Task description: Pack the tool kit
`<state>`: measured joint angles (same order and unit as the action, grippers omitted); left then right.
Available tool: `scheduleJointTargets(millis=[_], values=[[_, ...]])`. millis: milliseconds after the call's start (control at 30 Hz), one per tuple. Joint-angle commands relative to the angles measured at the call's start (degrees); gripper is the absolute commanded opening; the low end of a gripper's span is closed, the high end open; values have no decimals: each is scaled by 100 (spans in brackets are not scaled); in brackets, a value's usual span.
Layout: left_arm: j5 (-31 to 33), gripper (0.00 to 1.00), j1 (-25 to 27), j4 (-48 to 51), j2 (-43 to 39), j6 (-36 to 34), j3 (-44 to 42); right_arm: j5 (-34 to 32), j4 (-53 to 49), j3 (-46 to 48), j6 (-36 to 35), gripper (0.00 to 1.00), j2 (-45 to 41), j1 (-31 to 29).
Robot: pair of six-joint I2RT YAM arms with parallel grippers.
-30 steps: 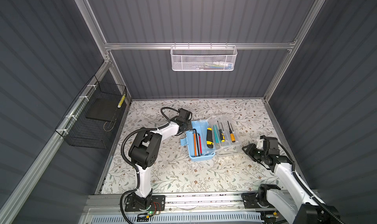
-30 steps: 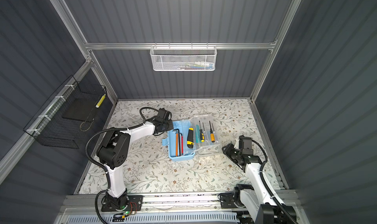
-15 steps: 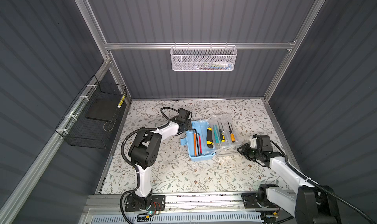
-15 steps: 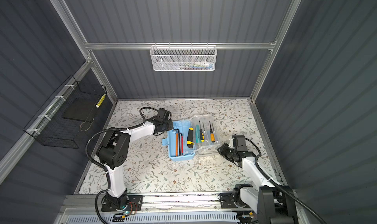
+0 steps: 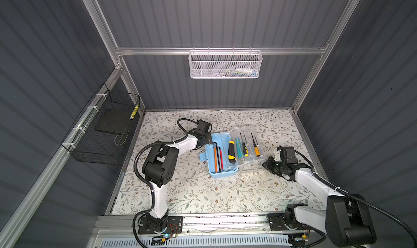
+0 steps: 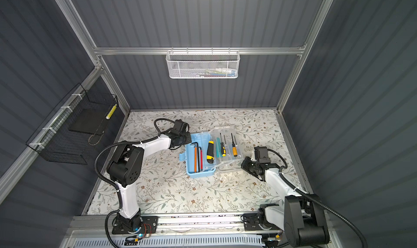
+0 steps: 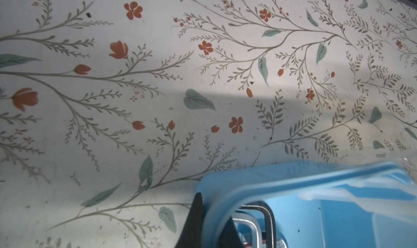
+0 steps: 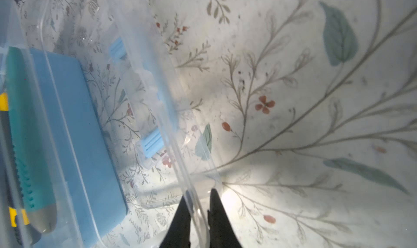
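Seen from above, both sets of fingertips are hidden. Up close, the left gripper (image 7: 213, 209) clamps a wall of the light-blue box (image 5: 222, 174), mid floral table (image 5: 198, 190). The right gripper (image 8: 198, 197), having slid in, now pinches the edge of the open clear lid (image 8: 167, 113).

My head pair hangs high on my side of the box (image 5: 223, 174), looking steeply down over the whole mat (image 5: 203, 195) (both top views share nearly everything). My left wrist camera sits close at the box (image 7: 293, 179), facing the mat; my right sits close along its lid (image 8: 158, 88).
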<state>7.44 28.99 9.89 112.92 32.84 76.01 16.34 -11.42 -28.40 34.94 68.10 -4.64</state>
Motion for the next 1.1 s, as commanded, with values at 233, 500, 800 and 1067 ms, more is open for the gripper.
scheduleJointTargets(millis=[233,500,800,1067], values=[[-491,0,23,-227,32,61,-47,-903,-604,-412,200,0,-597,-490],[-554,0,233,-261,13,67,34,-2561,-1504,-1224,113,0,-1458,-1450],[-634,0,344,-349,38,140,109,-4266,-2106,-2581,-186,0,-1190,-3138],[-674,0,352,-435,14,193,77,-4724,-2118,-3252,-220,0,-431,-4246]])
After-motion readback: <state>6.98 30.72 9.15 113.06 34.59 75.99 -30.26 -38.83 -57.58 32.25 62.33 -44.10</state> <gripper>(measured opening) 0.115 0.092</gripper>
